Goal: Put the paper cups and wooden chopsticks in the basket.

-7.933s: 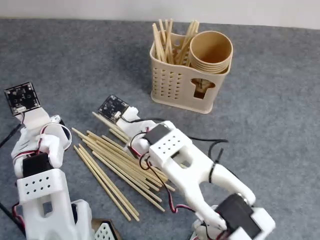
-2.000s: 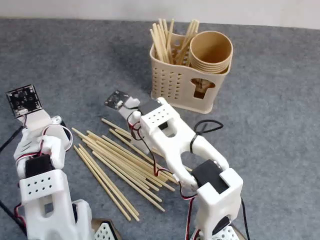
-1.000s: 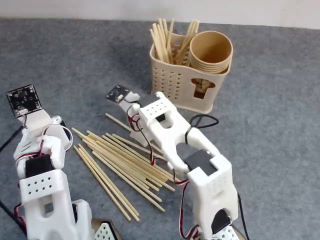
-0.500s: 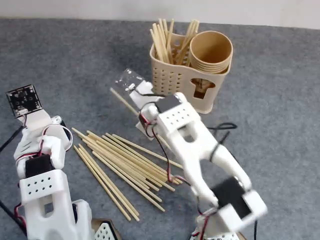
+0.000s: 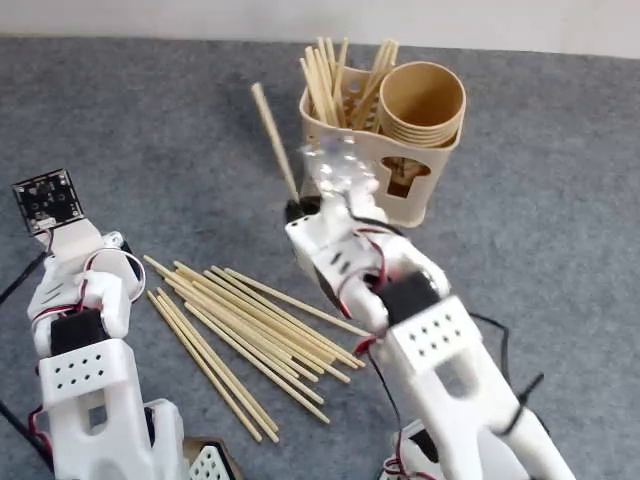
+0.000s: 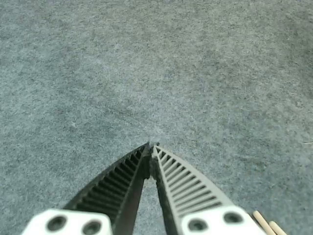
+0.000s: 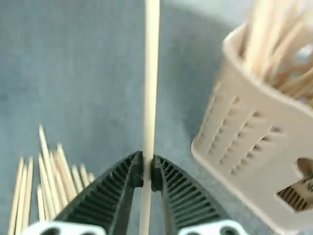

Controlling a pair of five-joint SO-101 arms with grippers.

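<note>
Right wrist view gives us the right claw (image 7: 147, 169) pinched shut on one chopstick (image 7: 152, 73), raised just beside the basket (image 7: 244, 142), which holds the paper cups (image 5: 422, 100) and more sticks (image 5: 330, 70). Half a second ago it was lower, nearer the loose pile (image 5: 240, 325) on the bench (image 5: 560, 230). Our left claw (image 6: 150, 149) is closed, empty.

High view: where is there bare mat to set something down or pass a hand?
Bare mat lies far-left, bordered by the basket and the left arm; also right of the basket to the edge. Crowded: the chopstick pile between the arms, and beside the basket, where the right gripper holds a chopstick.
</note>
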